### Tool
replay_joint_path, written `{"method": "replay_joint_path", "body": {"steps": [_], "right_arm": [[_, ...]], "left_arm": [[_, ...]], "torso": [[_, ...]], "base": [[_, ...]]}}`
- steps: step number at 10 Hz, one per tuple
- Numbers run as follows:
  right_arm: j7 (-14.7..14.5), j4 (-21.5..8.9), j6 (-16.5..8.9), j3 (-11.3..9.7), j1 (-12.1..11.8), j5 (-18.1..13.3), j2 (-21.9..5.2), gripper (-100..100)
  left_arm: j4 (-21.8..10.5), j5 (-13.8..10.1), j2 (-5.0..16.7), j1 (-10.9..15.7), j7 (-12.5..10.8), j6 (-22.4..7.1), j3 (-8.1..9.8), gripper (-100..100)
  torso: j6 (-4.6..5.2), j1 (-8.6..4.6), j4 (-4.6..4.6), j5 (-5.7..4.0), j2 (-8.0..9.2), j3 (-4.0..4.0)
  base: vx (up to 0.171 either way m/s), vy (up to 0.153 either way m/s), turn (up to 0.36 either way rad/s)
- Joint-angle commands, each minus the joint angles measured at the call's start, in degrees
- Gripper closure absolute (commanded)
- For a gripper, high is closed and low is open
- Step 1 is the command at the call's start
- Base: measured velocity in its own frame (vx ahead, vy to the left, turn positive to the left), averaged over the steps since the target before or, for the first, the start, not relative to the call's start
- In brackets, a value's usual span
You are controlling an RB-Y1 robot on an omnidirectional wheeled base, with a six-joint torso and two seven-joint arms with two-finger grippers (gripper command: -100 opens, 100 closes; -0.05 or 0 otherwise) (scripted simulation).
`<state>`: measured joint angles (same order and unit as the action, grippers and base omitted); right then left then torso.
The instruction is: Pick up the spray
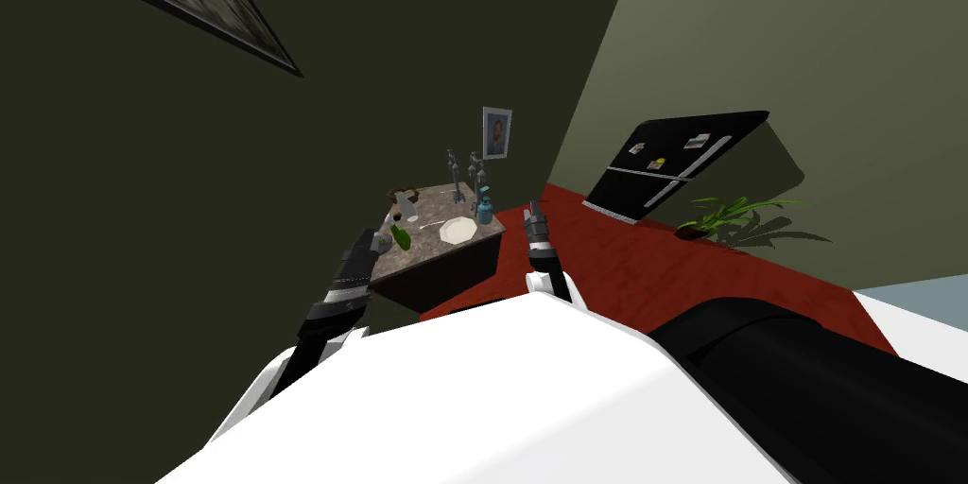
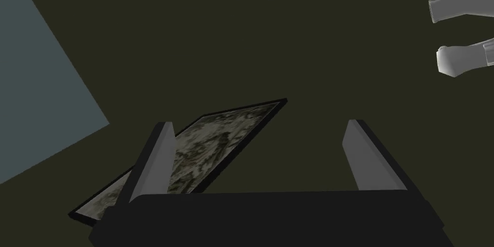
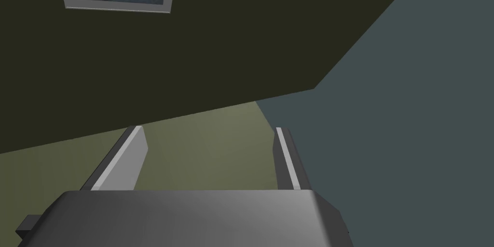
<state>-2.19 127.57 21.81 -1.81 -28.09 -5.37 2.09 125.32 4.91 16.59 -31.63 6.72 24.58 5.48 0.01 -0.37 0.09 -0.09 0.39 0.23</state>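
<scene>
Well, the robot stands a little back from the small table (image 1: 423,257). Both arms are held up in front of it, likely so they are ready to reach and do not bump anything.

The left gripper (image 1: 380,243) is at the table's left edge, just beside a green bottle (image 1: 402,238). Its two fingers are apart and hold nothing. The right gripper (image 1: 536,215) is just off the table's right edge, over the red floor (image 1: 662,270), and it points up. Its fingers are apart too, and empty.

The spray (image 1: 485,210) stands upright by the table's right edge. It is just beside a white plate (image 1: 459,230), and two tall grey stands (image 1: 458,176) are behind it near the far corner. It is a small blue-green bottle with a thin top part. Nothing touches it yet.

It sits closer to the right gripper, so that arm looks like the easier one to use. That hand would have to tip down first.
</scene>
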Motion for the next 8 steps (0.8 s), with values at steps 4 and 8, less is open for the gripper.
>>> {"method": "replay_joint_path", "body": {"steps": [4,8], "right_arm": [[0.0,0.0,0.0,0.0,0.0,0.0,0.0,0],[0.0,0.0,0.0,0.0,0.0,0.0,0.0,0]], "left_arm": [[-3.4,3.7,7.2,-2.0,2.8,-7.2,2.29,-100],[-6.6,6.9,12.7,-3.3,5.2,-14.1,3.93,-100]], "torso": [[-0.01,0.03,-0.03,0.01,-0.17,-0.09],[-0.01,0.11,-0.06,0.02,-0.31,-0.17]], "base": [[-0.057,-0.102,-0.06],[-0.019,-0.086,-0.066]]}}
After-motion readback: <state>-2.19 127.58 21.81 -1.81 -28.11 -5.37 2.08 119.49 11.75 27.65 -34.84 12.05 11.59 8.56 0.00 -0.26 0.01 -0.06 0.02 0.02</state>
